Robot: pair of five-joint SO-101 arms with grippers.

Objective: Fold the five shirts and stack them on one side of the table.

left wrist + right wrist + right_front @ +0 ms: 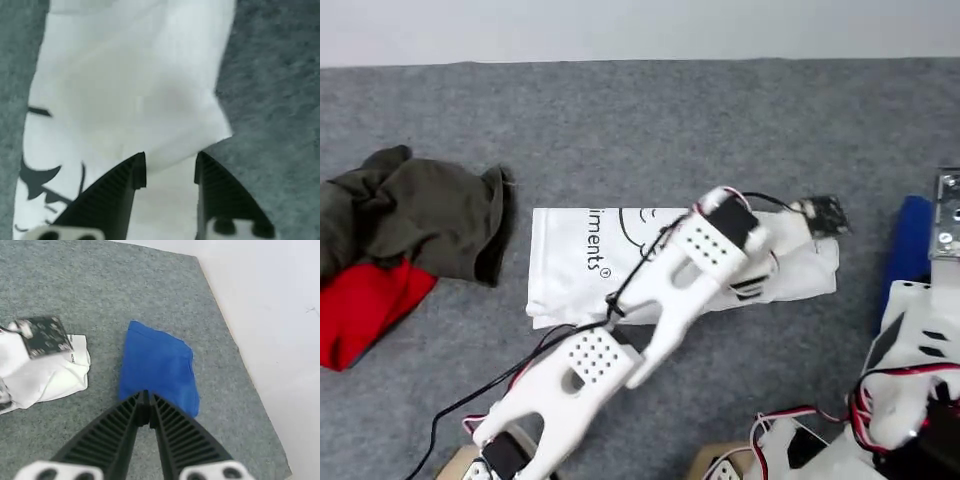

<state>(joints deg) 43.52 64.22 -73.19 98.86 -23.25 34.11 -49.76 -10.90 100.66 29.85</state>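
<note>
The white shirt (580, 265) is lying folded in the middle of the grey counter (670, 120). The left end effector (170, 161) is hanging over one end of it with its fingers spread apart. The right end effector (148, 399) is sitting pinched tight, with nothing in it, near a folded blue shirt (157, 365) at the counter's edge. A crumpled dark green shirt (420, 210) is lying partly on a red shirt (360, 305), well apart from the white one.

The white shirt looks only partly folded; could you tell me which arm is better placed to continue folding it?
Probably left: the left gripper is open over an edge of the white shirt, while the right gripper is shut, off by the blue shirt.
</note>
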